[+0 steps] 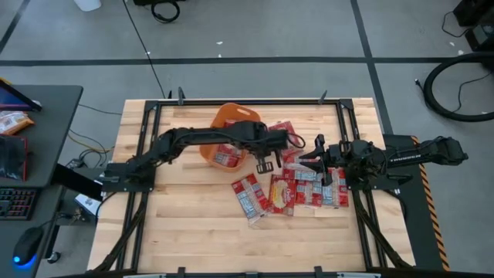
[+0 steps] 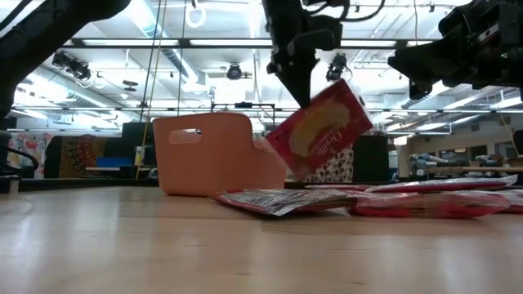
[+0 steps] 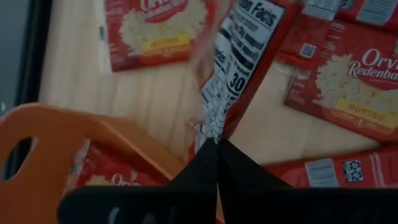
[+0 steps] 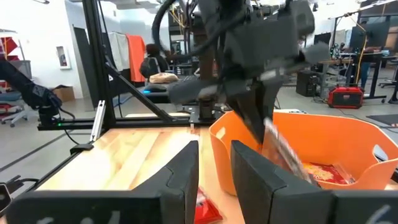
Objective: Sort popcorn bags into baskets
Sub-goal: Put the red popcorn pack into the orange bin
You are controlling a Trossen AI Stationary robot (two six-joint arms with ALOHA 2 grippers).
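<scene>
The orange basket stands at the table's far middle with popcorn bags inside it. Several more red bags lie flat on the table to its right and nearer. My left gripper hangs just right of the basket, shut on one red bag. My right gripper hovers open over the loose bags, to the right of the left gripper; in its wrist view its fingers face the basket and touch nothing. My left gripper pinches the red bag by its upper edge between its two shut fingers. The fingers come from above, pointing down. The bag hangs tilted below them, lifted clear of the table, beside the basket's right wall.
The loose bags cover the table's right middle, some overlapping. Black frame rails run along the table's left and right sides. Bare wood lies at the near left. A desk with a keyboard stands beyond the left edge.
</scene>
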